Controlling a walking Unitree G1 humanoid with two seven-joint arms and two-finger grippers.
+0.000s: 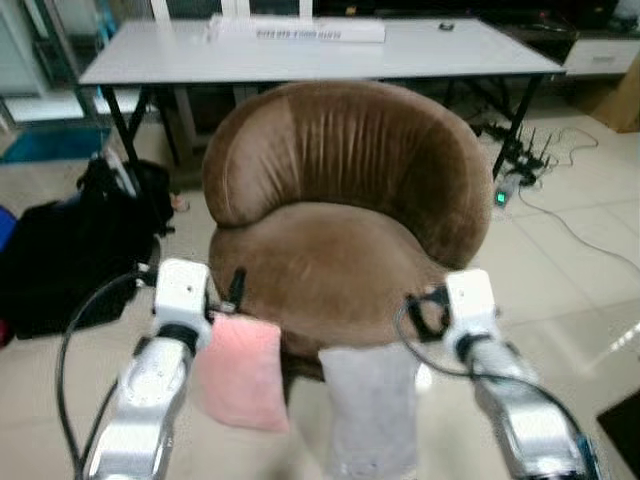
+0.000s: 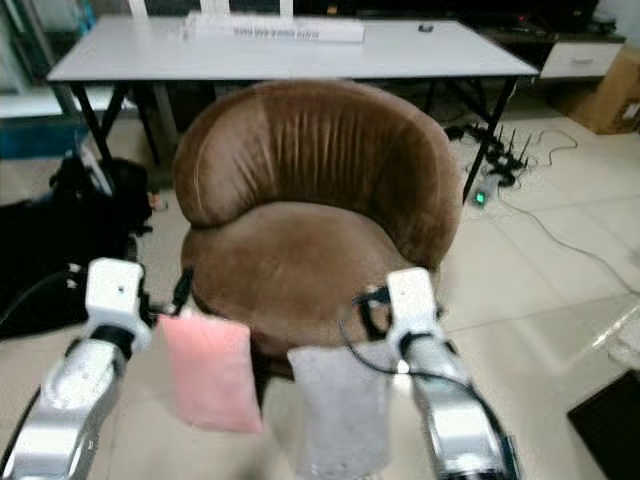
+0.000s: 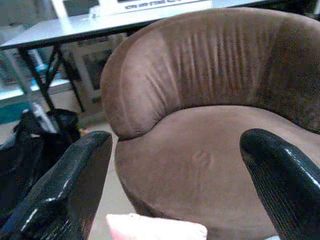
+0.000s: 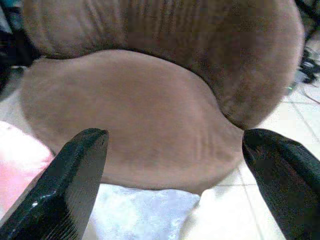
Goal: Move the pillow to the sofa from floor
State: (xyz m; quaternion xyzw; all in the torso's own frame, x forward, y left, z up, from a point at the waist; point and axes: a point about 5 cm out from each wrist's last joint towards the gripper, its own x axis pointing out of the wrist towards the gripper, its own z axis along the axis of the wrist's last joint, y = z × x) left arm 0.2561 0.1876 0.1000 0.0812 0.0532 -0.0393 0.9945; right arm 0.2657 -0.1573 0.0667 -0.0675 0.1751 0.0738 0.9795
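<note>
A pink pillow (image 1: 240,370) and a grey-white pillow (image 1: 370,410) stand on end against the front of a round brown sofa chair (image 1: 340,200). My left gripper (image 1: 225,295) is just above the pink pillow's top edge (image 3: 155,231), and its fingers (image 3: 75,185) are spread wide, so it is open. My right gripper (image 1: 425,312) hovers over the grey-white pillow (image 4: 145,215), with its fingers (image 4: 70,180) also wide apart. Both grippers point at the chair's seat (image 4: 130,115). Whether either pillow touches a finger cannot be told.
A long white table (image 1: 300,50) stands behind the chair. A black bag (image 1: 70,250) lies on the floor to the left. A power strip with cables (image 1: 510,185) lies at the right, a cardboard box (image 2: 610,95) beyond it. A dark mat (image 1: 620,425) lies bottom right.
</note>
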